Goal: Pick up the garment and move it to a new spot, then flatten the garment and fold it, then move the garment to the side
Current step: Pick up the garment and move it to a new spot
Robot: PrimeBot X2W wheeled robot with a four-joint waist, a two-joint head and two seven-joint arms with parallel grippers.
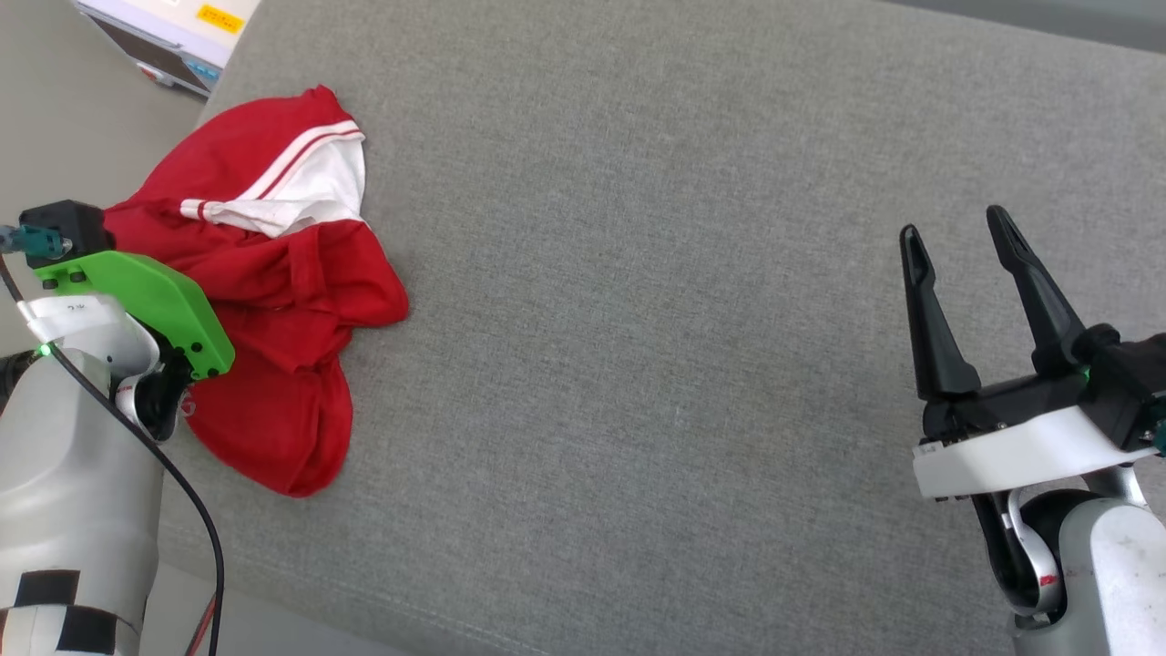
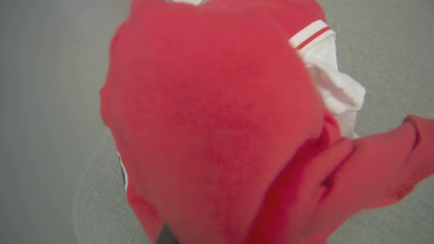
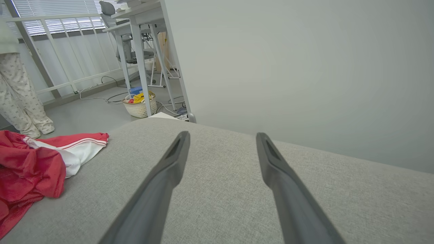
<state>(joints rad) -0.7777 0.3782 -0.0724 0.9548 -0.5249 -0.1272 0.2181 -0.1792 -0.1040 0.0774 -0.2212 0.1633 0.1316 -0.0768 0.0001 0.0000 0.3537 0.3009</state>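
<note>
The garment (image 1: 273, 301), a red shirt with a white sleeve and red-white trim, lies crumpled at the left end of the grey padded surface (image 1: 656, 346). My left gripper (image 1: 178, 387) sits at its near left edge under a green mount, with its fingers buried in the cloth. In the left wrist view the garment (image 2: 210, 118) bulges close to the lens, and its folds gather toward the bottom middle, so the jaws look shut on it. My right gripper (image 1: 952, 223) stands open far to the right above bare surface. The right wrist view shows its open fingers (image 3: 222, 135) and the garment (image 3: 30, 169) at the left.
A white device (image 1: 173, 36) stands off the surface's far left corner. The surface's front edge runs along the lower left. In the right wrist view a person's legs (image 3: 17, 98), a basket (image 3: 139, 105) and desk legs stand on the floor beyond, beside a pale wall.
</note>
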